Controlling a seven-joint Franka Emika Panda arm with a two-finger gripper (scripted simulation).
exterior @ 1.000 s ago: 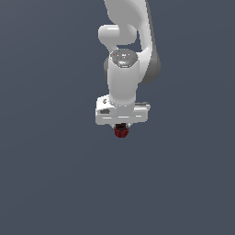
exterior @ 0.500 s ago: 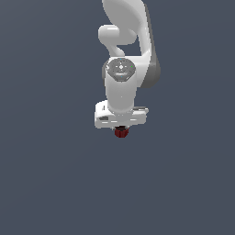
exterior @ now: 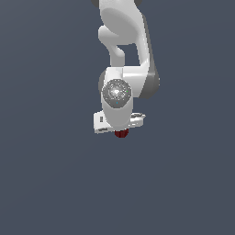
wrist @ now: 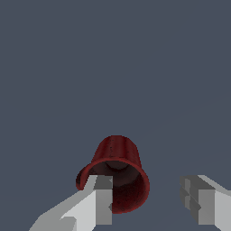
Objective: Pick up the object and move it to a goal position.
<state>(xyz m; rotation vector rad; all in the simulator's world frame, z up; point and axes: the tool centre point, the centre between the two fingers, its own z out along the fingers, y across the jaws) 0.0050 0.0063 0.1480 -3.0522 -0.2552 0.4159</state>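
Showing no readable writing, the object (wrist: pixel 118 173) stands on the grey surface below the gripper (jaws apart).

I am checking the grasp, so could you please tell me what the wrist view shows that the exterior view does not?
Only the wrist view shows the dark red cylinder's open hollow end and the two fingers, one overlapping its rim, the other well apart from it. Only the exterior view shows the white arm and wrist above, with just a sliver of the cylinder below the gripper. Both show the cylinder at the gripper against plain grey.
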